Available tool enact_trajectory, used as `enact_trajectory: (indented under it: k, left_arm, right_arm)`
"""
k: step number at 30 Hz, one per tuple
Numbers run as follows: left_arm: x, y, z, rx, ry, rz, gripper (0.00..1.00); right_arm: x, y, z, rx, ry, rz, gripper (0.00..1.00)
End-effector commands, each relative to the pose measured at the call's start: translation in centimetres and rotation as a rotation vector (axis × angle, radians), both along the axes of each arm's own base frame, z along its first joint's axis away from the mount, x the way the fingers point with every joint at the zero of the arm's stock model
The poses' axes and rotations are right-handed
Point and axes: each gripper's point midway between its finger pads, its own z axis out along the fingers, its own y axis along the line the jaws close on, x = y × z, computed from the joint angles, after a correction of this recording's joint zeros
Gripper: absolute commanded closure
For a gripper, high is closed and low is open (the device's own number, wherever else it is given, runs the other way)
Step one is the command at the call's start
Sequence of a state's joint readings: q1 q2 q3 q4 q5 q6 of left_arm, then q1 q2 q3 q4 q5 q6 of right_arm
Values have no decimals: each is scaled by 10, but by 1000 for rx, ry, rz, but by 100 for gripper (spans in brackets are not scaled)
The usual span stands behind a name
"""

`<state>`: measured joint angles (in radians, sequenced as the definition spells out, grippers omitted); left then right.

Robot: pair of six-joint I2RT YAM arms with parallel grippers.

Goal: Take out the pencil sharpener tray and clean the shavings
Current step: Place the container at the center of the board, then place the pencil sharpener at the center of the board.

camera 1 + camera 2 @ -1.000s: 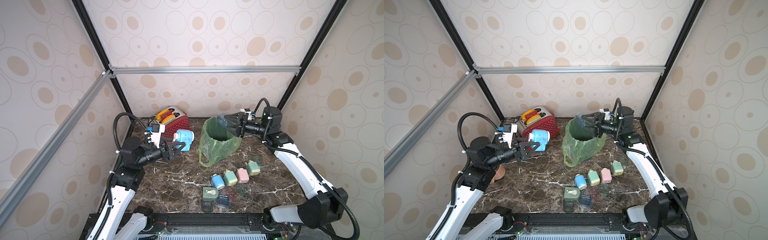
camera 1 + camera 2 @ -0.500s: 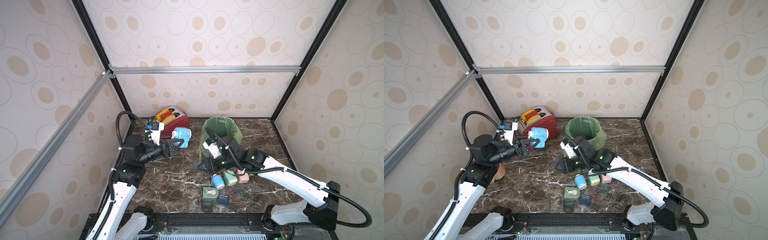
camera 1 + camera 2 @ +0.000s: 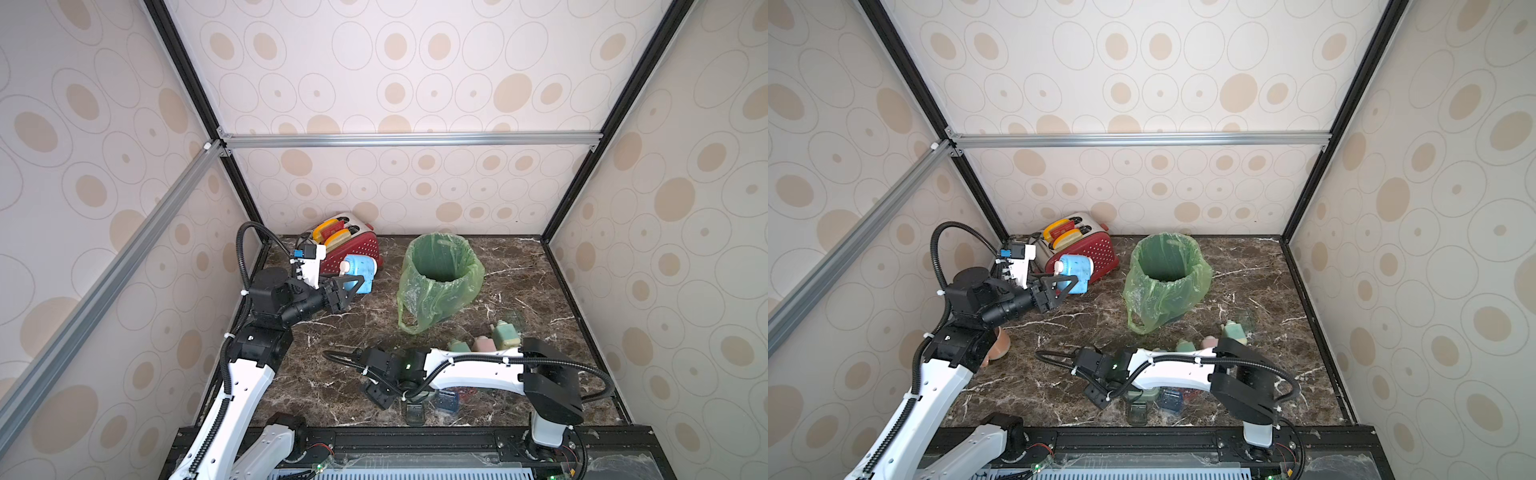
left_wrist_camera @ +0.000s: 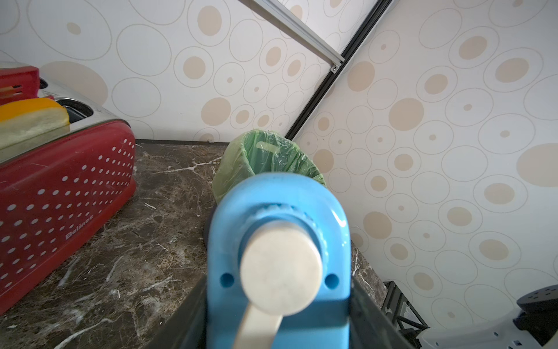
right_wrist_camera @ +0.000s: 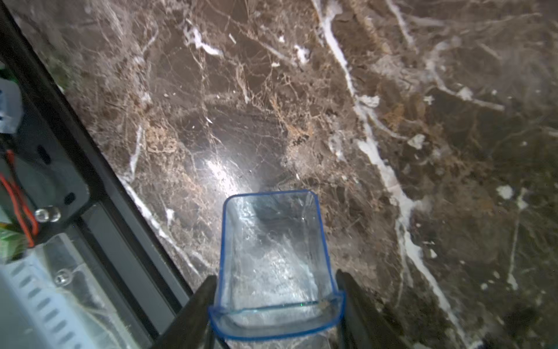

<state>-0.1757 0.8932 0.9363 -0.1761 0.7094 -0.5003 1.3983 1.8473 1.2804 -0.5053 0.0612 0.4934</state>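
Since 1 second ago, the right arm is swinging away from the green-bagged bin (image 3: pixel 436 299) and lowering toward the front edge of the marble table (image 3: pixel 316 386). Its right gripper (image 5: pixel 276 290) is clamping the clear, blue-rimmed shavings tray (image 5: pixel 273 256) across its 2 side walls, just behind the flanged lip, and is holding it low over the table; no shavings are plainly showing inside. At the rear, beside the red toaster (image 3: pixel 357 249), the left gripper (image 4: pixel 279 317) is holding the blue pencil sharpener (image 4: pixel 277 211), jaws spread wide across its 2 flanks. Judged by appearance, the tray is behaving as light, thin, stiff and slick plastic, so moderate pressure near the lip is advisable.
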Motion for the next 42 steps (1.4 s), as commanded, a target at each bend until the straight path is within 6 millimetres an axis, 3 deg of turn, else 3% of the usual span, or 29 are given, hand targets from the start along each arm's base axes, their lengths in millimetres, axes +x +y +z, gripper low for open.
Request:
enact_trajectory:
  k: [1,4,10,12,13,15,17,21,25,28,32,35,37,42]
  left_arm:
    - [-3,4,17,9,-61,16,100]
    - [-2,4,16,11,-58,16,100]
    - [-1,2,17,-5,-57,-1,100]
    - [-1,1,16,-5,-56,-3,100]
    - [-1,1,16,-4,-56,-3,100]
    - [-1,1,16,-4,-55,-4,100]
    - [-1,1,16,-6,-54,-7,100]
    - [-3,-2,19,-19,-62,-32,100]
    - [-12,-14,29,-64,-96,-130,100]
    - [-30,-28,43,-118,-129,-274,100]
    - [-52,-37,56,-148,-158,-409,100]
    - [-67,-43,58,-154,-158,-494,100]
    - [-80,-48,58,-156,-156,-562,100]
    - [-119,-61,54,-124,-171,-704,100]
  right_arm:
    - [1,-3,3,-19,-49,34,93]
    - [-4,-7,-2,-12,-28,39,71]
    - [-13,-10,-5,-14,12,67,42]
    - [-14,-10,-3,-7,17,78,25]
    - [-14,-9,1,2,15,80,24]
    - [-17,-7,12,35,16,104,6]
    - [-17,-7,27,62,6,125,0]
    - [-4,-18,70,106,-70,102,0]
    - [26,-35,125,270,-31,7,0]
    - [49,-53,165,451,21,-45,0]
    - [74,-91,223,607,-95,-93,0]
    - [82,-116,260,663,-102,-115,0]
    - [83,-122,282,722,-47,-117,0]
    - [81,-114,322,882,158,-42,0]
